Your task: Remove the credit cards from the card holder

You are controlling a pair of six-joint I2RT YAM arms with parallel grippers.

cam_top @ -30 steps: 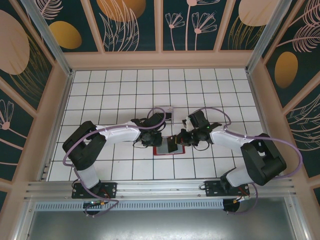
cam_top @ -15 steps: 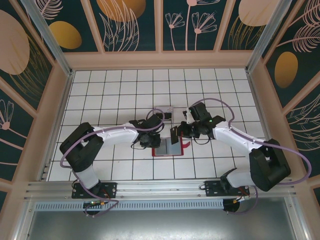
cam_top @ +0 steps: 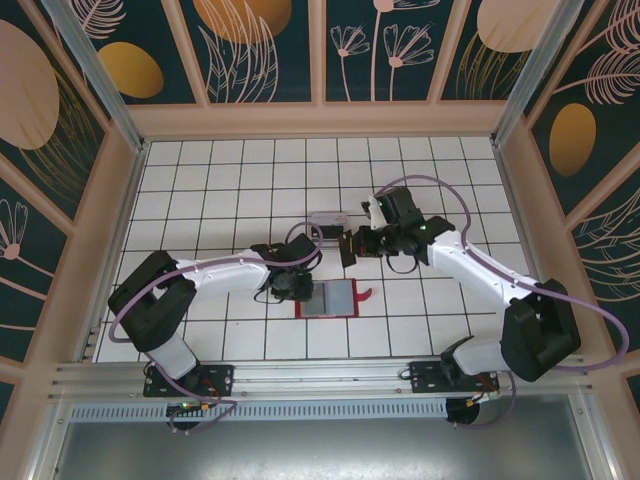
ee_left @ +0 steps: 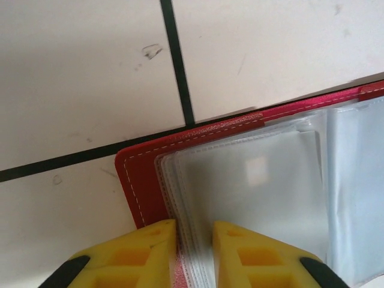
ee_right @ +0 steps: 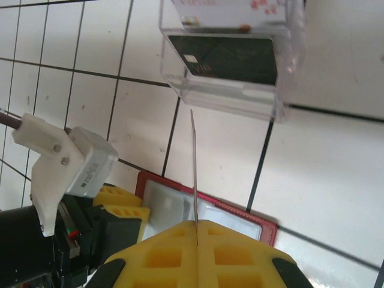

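Observation:
The red card holder (cam_top: 335, 298) lies open on the tiled floor, grey-blue pockets up. My left gripper (cam_top: 299, 290) is slightly open over its left edge; in the left wrist view the yellow fingers (ee_left: 150, 246) stand apart over the clear sleeves beside the red cover (ee_left: 141, 186). My right gripper (cam_top: 354, 244) hangs above and beyond the holder, shut on a dark credit card (cam_top: 347, 247). That card (ee_right: 194, 162) shows edge-on, rising from the closed right gripper (ee_right: 196, 231), with the holder (ee_right: 171, 204) below it. Two more cards, one dark (ee_right: 228, 57) and one pale (ee_right: 228, 9), lie in a tray.
The clear plastic tray (cam_top: 328, 217) sits one tile beyond the holder, just ahead of the held card; its near wall (ee_right: 231, 96) faces the card's edge. The left arm's gripper body (ee_right: 66, 165) is close on the left. Dark walls ring the floor.
My right gripper has lifted the dark card off the holder and carried it away toward the tray. The holder now lies flatter and slightly further left, no longer held by the left gripper.

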